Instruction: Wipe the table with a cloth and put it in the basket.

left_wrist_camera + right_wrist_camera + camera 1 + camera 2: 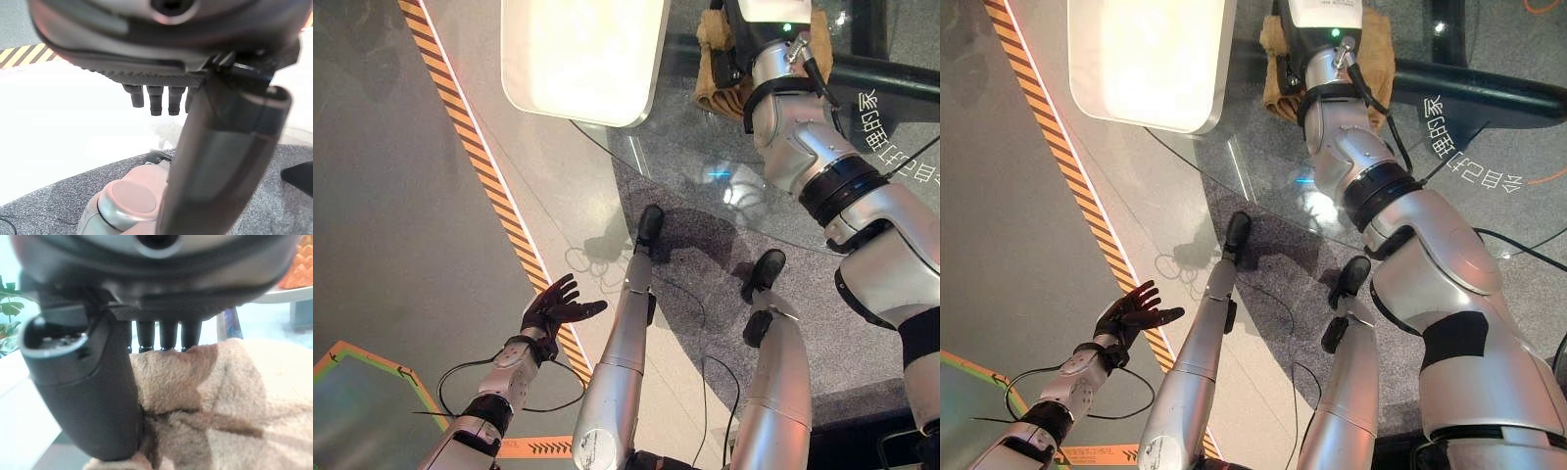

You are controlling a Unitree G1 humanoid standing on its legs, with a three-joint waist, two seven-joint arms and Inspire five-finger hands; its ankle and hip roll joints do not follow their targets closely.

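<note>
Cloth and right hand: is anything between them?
Nothing. In the right wrist view the right hand grips the tan cloth directly, its fingers closed on the folds.

A clear glass surface (705,166) fills the upper right; a tan cloth (717,69) lies on it near the top edge.

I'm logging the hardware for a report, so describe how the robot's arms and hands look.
Both arms are silver-grey metal shells with rounded segments and black bands at the joints. The left hand is dark with slim fingers. The right hand is dark too, with a thick matte thumb. A black cable runs along the right forearm.
</note>
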